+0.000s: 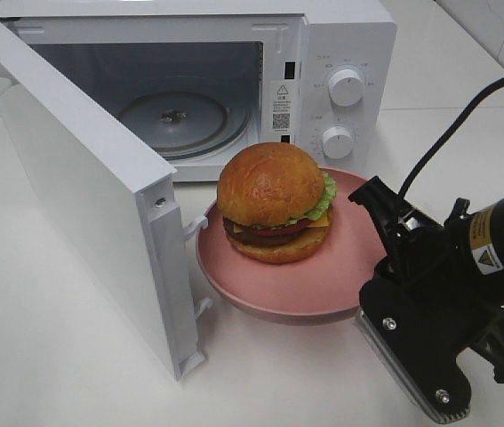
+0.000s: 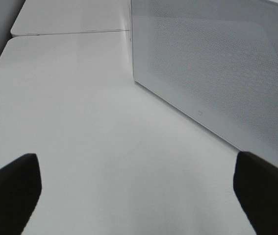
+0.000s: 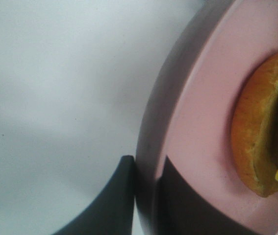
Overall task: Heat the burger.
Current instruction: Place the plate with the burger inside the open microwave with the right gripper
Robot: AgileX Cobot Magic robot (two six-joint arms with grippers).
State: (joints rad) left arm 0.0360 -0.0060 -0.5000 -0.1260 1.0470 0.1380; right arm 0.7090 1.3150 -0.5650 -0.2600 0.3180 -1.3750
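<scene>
The burger, with a glossy brown bun, lettuce and cheese, sits on a pink plate just in front of the open microwave. My right gripper is shut on the plate's right rim. In the right wrist view its fingers pinch the plate edge, with the burger beyond. The plate seems raised slightly off the table. My left gripper is open and empty over bare table, beside the microwave door. It is not in the exterior high view.
The microwave door swings out to the left and reaches close to the plate's left edge. Inside, the glass turntable is bare. Two knobs sit on the right panel. A black cable trails from the right arm.
</scene>
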